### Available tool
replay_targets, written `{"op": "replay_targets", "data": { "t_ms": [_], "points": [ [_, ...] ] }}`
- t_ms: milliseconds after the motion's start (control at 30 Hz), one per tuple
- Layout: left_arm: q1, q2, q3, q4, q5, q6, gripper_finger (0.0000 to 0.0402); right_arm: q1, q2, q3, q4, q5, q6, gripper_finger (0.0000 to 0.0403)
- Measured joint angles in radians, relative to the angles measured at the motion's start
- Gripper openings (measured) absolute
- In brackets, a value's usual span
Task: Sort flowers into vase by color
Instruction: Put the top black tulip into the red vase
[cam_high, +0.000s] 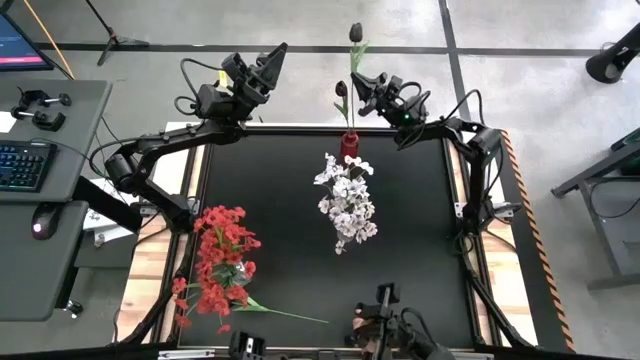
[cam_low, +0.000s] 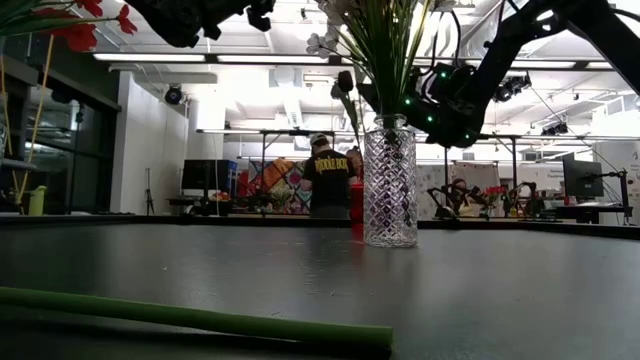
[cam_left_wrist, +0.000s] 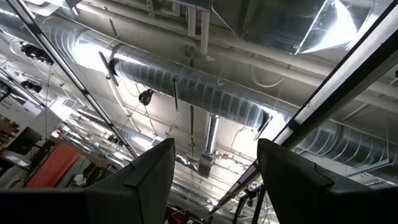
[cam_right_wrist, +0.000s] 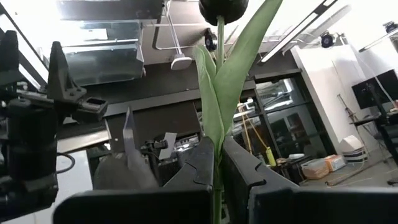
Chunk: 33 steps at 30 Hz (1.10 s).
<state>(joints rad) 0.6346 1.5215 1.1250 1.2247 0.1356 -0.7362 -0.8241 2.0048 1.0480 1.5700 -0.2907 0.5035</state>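
My right gripper (cam_high: 363, 86) is past the table's far edge, pointing left and shut on a dark-bloomed flower (cam_right_wrist: 222, 7) with a green stem and long leaves. A second dark bloom (cam_high: 341, 88) stands in a small red vase (cam_high: 349, 146) at the far edge. White flowers (cam_high: 345, 200) fill a clear patterned glass vase (cam_low: 390, 180) mid-table. Red flowers (cam_high: 220, 258) stand bunched at the near left. My left gripper (cam_left_wrist: 214, 168) is raised beyond the far left corner, open, aimed at the ceiling with nothing between its fingers. My right gripper pinches the dark flower's green stem (cam_right_wrist: 216, 169) between its two fingers, just below where the leaves branch off. The fingers point left, roughly level, across the stem. The flower stands upright above the fingers, lifted clear, with its bloom (cam_high: 356, 32) well above the gripper.
A loose green stem (cam_low: 200, 318) lies on the dark tabletop near the front edge, beside the red bunch. A desk with a keyboard (cam_high: 22, 165) stands left of the table. A person (cam_low: 327, 180) stands in the room behind the table.
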Motion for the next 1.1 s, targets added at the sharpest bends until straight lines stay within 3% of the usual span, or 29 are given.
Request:
{"op": "replay_targets", "data": {
  "t_ms": [500,1100],
  "points": [
    [0.0,0.0,0.001,-0.001,-0.019,0.055,0.0216,0.026,0.0,-0.008,-0.001,0.037,-0.101,0.0],
    [0.0,0.0,0.001,-0.007,-0.01,0.06,0.0216,0.026,-0.001,-0.01,-0.112,-0.07,-0.142,0.0]
  ]
}}
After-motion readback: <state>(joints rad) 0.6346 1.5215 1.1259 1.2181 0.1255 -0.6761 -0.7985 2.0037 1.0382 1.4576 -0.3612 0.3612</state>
